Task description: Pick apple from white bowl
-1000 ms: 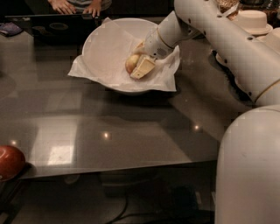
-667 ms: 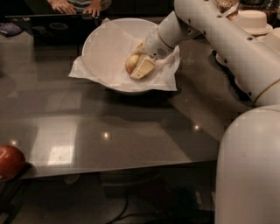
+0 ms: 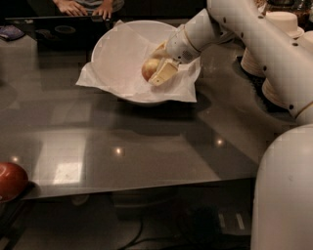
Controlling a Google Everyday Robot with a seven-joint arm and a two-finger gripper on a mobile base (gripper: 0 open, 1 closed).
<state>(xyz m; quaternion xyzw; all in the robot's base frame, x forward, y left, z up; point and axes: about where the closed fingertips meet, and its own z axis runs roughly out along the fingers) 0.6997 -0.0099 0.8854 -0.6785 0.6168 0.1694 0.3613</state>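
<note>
The white bowl (image 3: 115,51), wide and lined with crinkled white paper whose corners overhang its rim, stands at the back middle of the dark table. The small yellow-green apple with a pink blush (image 3: 148,69) lies inside it near the middle. My gripper (image 3: 156,66) reaches down into the bowl from the right on the white arm. Its cream fingers (image 3: 164,73) sit on either side of the apple and close against it.
A larger dark red apple (image 3: 11,180) sits at the table's front left edge. Stacks of beige paper bowls (image 3: 283,24) stand at the back right behind the arm. A person's hands (image 3: 83,7) rest beyond the far edge. My white base (image 3: 283,195) fills the lower right.
</note>
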